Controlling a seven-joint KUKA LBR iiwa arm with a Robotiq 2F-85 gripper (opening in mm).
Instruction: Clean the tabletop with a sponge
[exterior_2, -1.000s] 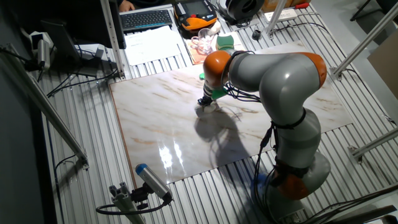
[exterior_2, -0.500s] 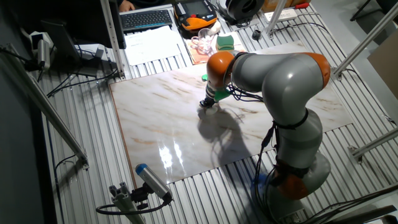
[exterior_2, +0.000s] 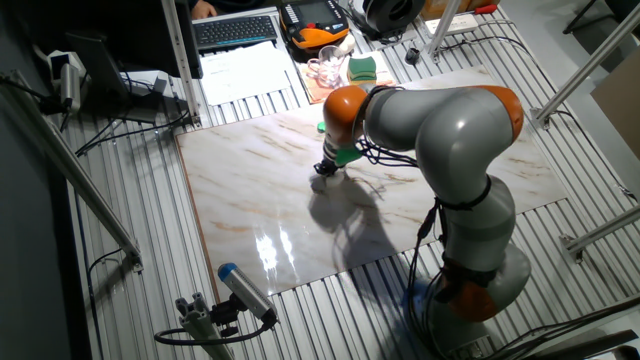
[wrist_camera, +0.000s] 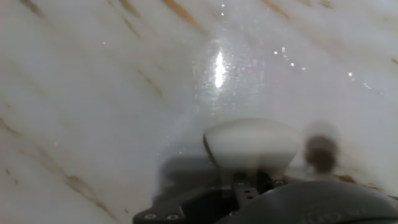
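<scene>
Gripper (exterior_2: 325, 168): down on the tabletop (exterior_2: 250, 190), slid left of where it was half a second ago.
Fingers: closed on the sponge (wrist_camera: 252, 144).
Sponge: pressed against marble, mid-slab.

fixed view high, oblique, hand view close above tabletop (exterior_2: 250, 190)

Tabletop (exterior_2: 250, 190): large glossy rectangular slab under my arm, white-beige marble pattern with faint brown veins, thin brown edge. It lies flat, with bright glare patches near its front edge. In my hand view its surface (wrist_camera: 93, 93) fills the frame, streaked and speckled with highlights.

Sponge (wrist_camera: 252, 144): small cream-white block, plain, seen rounded and blurred. It sits at my fingertips, pressed flat on the slab near its middle (exterior_2: 323, 171).
</scene>
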